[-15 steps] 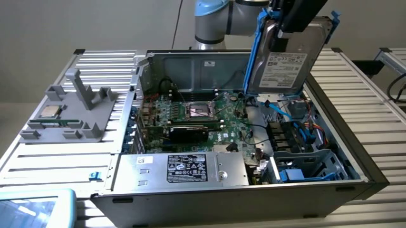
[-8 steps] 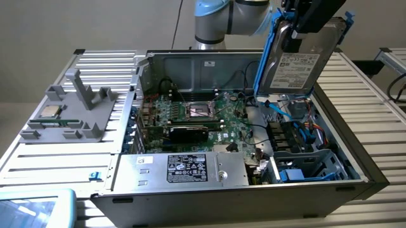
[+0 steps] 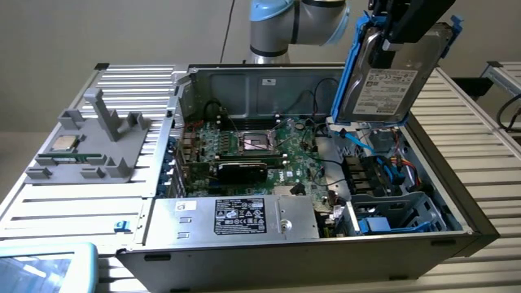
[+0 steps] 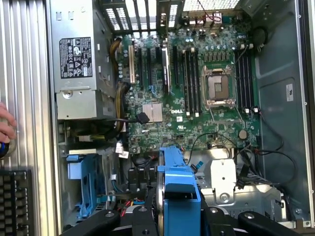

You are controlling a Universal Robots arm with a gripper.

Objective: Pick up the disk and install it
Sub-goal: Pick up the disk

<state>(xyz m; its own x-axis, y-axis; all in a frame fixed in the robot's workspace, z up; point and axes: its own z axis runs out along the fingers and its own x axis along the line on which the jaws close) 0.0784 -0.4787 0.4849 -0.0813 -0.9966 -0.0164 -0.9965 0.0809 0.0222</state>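
**DISK IN GRIP ABOVE THE OPEN CASE**

Locate the disk (image 3: pixel 381 82) high above the case (image 3: pixel 285 259), over the case's side at the exterior view's right. Suspended on edge, touching nothing inside the case, not yet seated in any bay. Identify by the silver body, the white label and the blue carrier (image 4: pixel 179 179) round the edges.

Note the tool (image 3: pixel 404 33) closed on the disk's upper end, gripping from either side of the carrier, as seen in the wrist view.

Read the key relation as follows: hanging straight beneath the tool, long axis close to vertical, upper end leaning slightly toward the exterior view's right.

Find the blue-lined drive cage (image 3: pixel 407 210) lower down, inside the case at its near corner on the exterior view's right. Well apart from the disk, and judged nearer the case's front than the disk's lower end.

Farther out, inside the case, find the motherboard (image 3: pixel 260 149) mid-case and the power supply (image 3: pixel 236 213) along the near wall. Outside the case, toward the exterior view's left, find the grey fixture (image 3: pixel 102 137) on the desk (image 3: pixel 73 207), carrying a small square chip (image 3: pixel 65 143).
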